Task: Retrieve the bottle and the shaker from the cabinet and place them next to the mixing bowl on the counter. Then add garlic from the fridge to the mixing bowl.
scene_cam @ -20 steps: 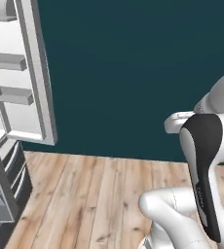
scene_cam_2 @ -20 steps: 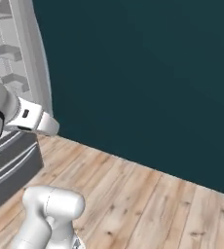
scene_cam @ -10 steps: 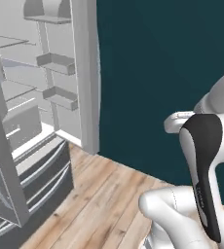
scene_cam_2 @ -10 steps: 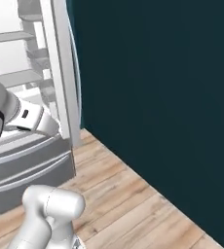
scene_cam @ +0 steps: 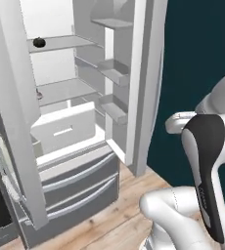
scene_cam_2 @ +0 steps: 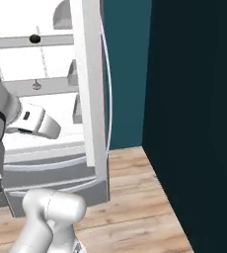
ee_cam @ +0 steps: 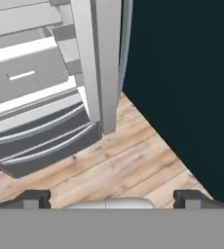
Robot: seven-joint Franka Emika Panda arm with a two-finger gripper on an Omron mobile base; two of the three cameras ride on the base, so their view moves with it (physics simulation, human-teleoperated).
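While the fridge [scene_cam: 70, 122] stands open, wood floor [ee_cam: 133, 165], teal wall [scene_cam_2: 194, 99]

The fridge [scene_cam: 75, 122] stands open at the left of the left base view, its doors swung out to either side; inside, shelves are stacked one above another, with a small round item [scene_cam: 39, 43] on an upper shelf and a drawer [scene_cam: 63, 128] pulled forward below them; door bins [scene_cam: 113, 73] sit on the inner face of the right door [scene_cam: 146, 83]; two wide lower drawers [scene_cam: 80, 188] lie beneath, just above the wooden floor [scene_cam_2: 135, 207]; a wall [scene_cam_2: 194, 99] rises right of the fridge.
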